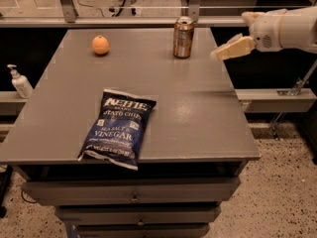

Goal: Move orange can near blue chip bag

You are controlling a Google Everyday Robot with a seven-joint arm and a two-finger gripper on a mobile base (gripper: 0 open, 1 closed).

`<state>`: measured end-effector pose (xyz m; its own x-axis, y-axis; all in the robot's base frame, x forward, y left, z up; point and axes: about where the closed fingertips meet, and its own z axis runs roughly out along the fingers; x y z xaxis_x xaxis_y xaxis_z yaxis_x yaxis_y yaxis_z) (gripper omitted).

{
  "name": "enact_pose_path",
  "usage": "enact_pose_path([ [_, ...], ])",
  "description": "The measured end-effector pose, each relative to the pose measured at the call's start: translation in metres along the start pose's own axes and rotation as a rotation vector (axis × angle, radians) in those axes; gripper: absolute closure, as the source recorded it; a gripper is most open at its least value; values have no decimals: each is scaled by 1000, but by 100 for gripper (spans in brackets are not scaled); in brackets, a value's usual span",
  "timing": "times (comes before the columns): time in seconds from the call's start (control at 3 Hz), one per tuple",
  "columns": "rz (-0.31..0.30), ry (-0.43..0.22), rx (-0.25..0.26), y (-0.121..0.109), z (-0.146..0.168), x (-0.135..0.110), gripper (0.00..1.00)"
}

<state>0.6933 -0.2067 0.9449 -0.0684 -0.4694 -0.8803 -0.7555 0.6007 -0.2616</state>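
I see the orange can [183,37] upright at the tabletop's [198,108] 1 o'clock, well apart from the blue chip bag [119,129], which lies flat at 7 o'clock. The gripper [230,48] hovers at the can's 3 o'clock, touching nothing; it is fully open.

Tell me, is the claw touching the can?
No, the claw hovers to the right of the upright can, with a clear gap between them.

Cream-looking claw [219,53] near copper-orange can [183,37]; blue chip bag [119,129], white lettering.
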Motion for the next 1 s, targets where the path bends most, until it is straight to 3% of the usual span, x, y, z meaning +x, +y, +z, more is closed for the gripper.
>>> enact_pose_path([
  [0.33,30,-72,-13,-13,53,-7,0],
  [1.0,69,-108,-35,-27,131,-5,0],
])
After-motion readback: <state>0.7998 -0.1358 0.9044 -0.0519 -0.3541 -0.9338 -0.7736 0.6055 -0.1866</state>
